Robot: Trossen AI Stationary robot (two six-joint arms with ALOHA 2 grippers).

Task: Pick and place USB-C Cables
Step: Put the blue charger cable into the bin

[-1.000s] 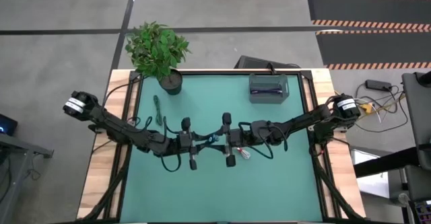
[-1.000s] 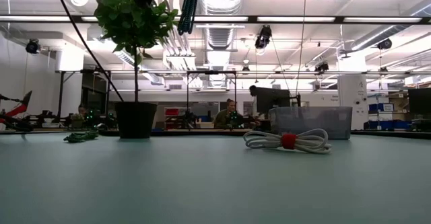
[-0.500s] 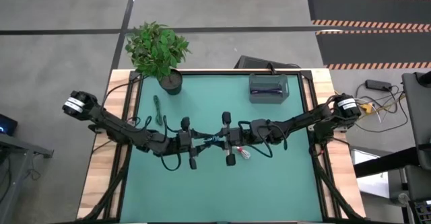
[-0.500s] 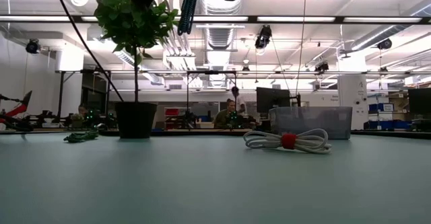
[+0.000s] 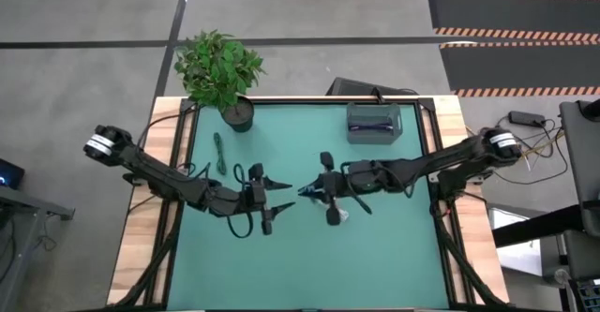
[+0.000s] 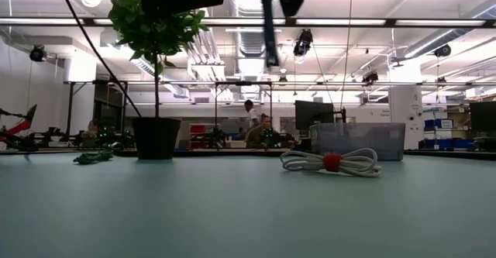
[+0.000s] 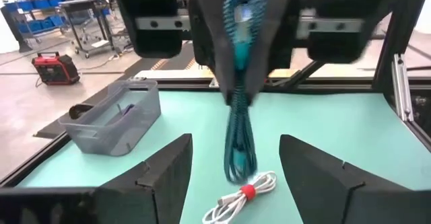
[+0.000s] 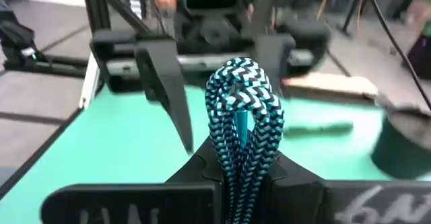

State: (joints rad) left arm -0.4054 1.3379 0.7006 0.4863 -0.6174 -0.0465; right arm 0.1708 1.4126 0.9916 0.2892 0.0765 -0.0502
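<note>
A light blue braided cable bundle (image 7: 238, 109) hangs in the air over the table's middle, with my right gripper (image 5: 307, 191) shut on it. My left gripper (image 5: 279, 202) faces it from the left, open, its fingertips stopping short of the bundle. A white cable with a red tie (image 6: 332, 163) lies flat on the mat under the right arm. A dark green cable (image 5: 218, 151) lies at the far left. A dark blue-purple cable (image 7: 125, 109) lies in the clear bin (image 5: 374, 122). My right gripper pinches the light blue bundle between its two fingers, just below its upper looped end (image 8: 241, 93), with several strands together. The fingers come level from the table's right and lie across the bundle (image 6: 268, 33). It hangs upright below the fingers, clear of the table.
A potted plant (image 5: 221, 68) stands at the far left corner, next to the green cable. The clear bin stands at the far right. The green mat (image 5: 281, 265) lies bare along the near side. People show in the room beyond the table.
My right gripper has shut on the light blue bundle, and my left gripper has opened and let it go. The right gripper has drawn toward the table's right with the bundle, which now hangs lower from it. The left gripper has stayed nearly in place.
</note>
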